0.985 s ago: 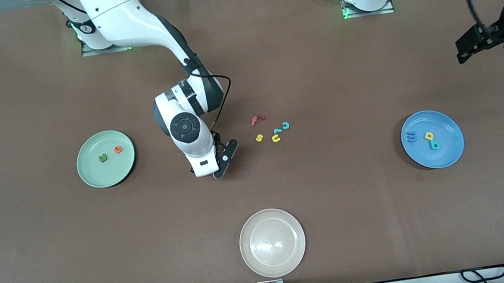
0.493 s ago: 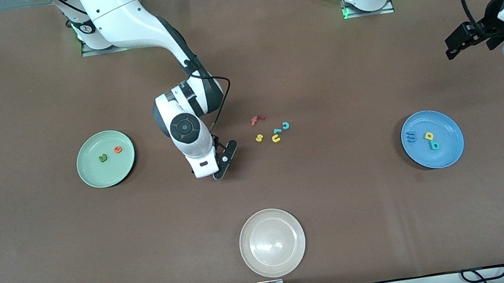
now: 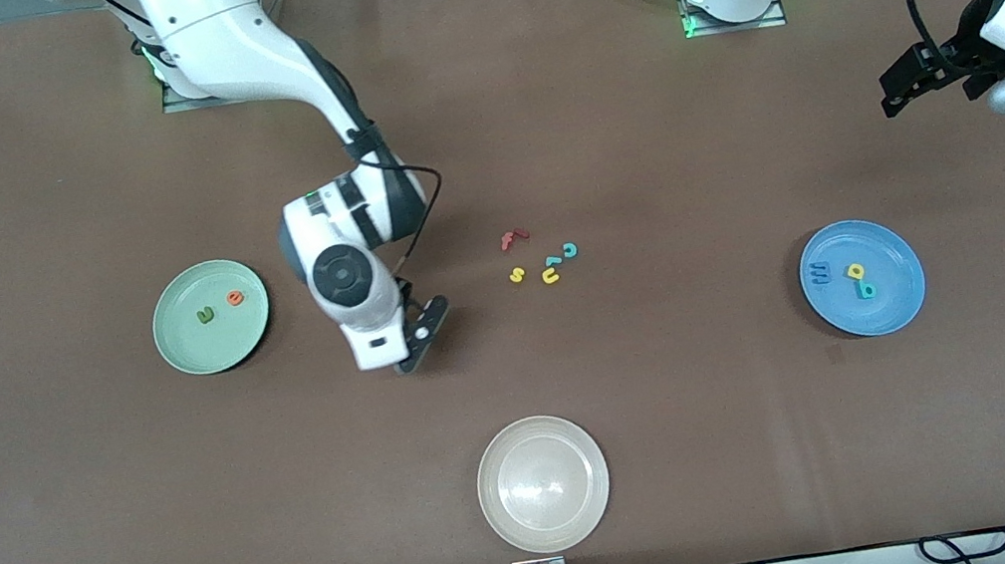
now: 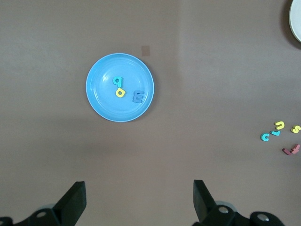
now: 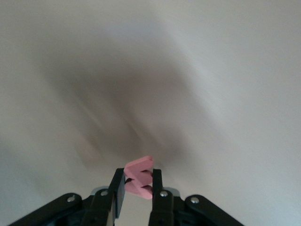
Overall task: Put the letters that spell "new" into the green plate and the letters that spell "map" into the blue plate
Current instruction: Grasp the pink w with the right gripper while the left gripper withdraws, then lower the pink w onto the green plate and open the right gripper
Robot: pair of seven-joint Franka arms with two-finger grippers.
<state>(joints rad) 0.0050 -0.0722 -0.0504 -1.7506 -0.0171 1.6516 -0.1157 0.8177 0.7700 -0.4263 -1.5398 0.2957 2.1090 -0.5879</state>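
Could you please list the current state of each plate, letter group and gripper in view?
green plate: holds n and e.
blue plate: holds m, a, p.
whitish plate: empty.
w: pinched in the right gripper, which is over bare table.
left gripper: open, waiting high over the table near the blue plate.
loose letters: on the table.

Three plates sit on the table: one green plate (image 3: 216, 353), one blue plate (image 3: 899, 300) and one whitish-beige plate (image 3: 504, 514).

Twelve foam letters show in all. One pink w (image 5: 139, 177) is pinched in the right gripper (image 3: 408, 352). Two letters, a green n (image 3: 206, 315) and an orange e (image 3: 235, 298), lie in the green plate. Three, a blue m (image 3: 821, 273), a yellow a (image 3: 855, 271) and a teal p (image 3: 865, 289), lie in the blue plate, under the left gripper (image 4: 139, 200). Six loose letters (image 3: 543, 258) cluster beside the right gripper.
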